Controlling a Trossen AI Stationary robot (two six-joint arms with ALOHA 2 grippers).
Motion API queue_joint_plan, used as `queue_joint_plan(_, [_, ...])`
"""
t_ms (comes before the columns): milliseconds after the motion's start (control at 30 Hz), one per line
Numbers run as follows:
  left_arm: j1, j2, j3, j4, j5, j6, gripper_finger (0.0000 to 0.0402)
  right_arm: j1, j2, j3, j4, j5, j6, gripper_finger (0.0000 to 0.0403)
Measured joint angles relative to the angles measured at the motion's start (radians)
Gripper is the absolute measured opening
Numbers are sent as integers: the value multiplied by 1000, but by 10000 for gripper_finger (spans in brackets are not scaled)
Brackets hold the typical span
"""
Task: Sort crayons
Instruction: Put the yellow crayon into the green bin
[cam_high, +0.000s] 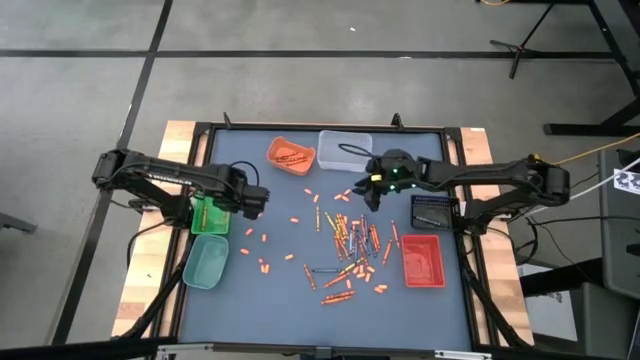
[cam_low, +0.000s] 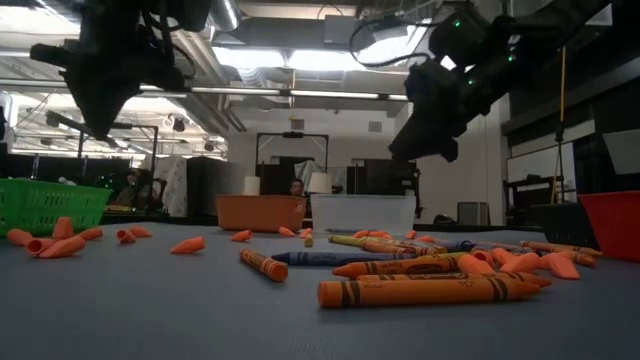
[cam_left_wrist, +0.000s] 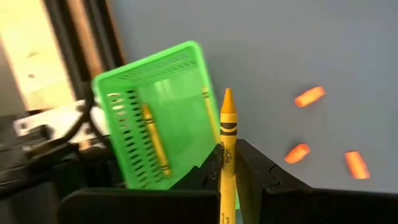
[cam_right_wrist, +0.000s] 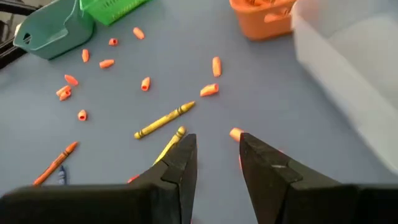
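Many crayons (cam_high: 350, 240) lie loose on the dark mat in the middle of the table, with short orange bits (cam_high: 262, 262) around them. My left gripper (cam_left_wrist: 227, 152) hangs beside the green basket (cam_left_wrist: 155, 118), on its right side in the high view, and is shut on a yellow crayon (cam_left_wrist: 227, 124). Two yellow crayons (cam_left_wrist: 155, 140) lie in that basket. My right gripper (cam_right_wrist: 217, 146) stands open above the far end of the crayon heap, nothing between its fingers. A yellow crayon (cam_right_wrist: 165, 120) lies on the mat ahead of it. My left gripper pinches the yellow crayon's wrapped shaft (cam_left_wrist: 225, 163) between its two fingers. The crayon lies along the fingers, and its pointed tip (cam_left_wrist: 227, 94) sticks out past them. The fingers point steeply down, and the crayon is clear of the mat next to the basket's rim.
An orange tray (cam_high: 290, 155) and a clear tray (cam_high: 345, 150) stand at the far edge. A teal bin (cam_high: 207, 262) sits at the near left, a red tray (cam_high: 423, 260) at the near right, and a dark tray (cam_high: 435, 212) behind it.
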Motion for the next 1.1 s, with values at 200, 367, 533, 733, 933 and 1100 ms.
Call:
queue_joint_plan(200, [-26, 0, 0, -56, 0, 0, 33, 39, 91, 0, 114, -25, 24, 120])
queue_joint_plan(367, [-36, 0, 0, -108, -17, -1, 55, 90, 134, 0, 189, -25, 23, 120])
queue_joint_plan(533, [-36, 0, 0, -101, -82, -3, 69, 135, 155, 0, 230, -5, 21, 120])
queue_joint_plan(733, [-36, 0, 0, 16, -129, -3, 71, 192, 161, 0, 222, 76, 21, 120])
queue_joint_plan(933, [-36, 0, 0, 185, -192, 0, 71, 264, 168, 0, 230, 160, 24, 120])
queue_joint_plan(1100, [-36, 0, 0, 262, -238, 8, 71, 324, 215, 0, 316, 232, 24, 120])
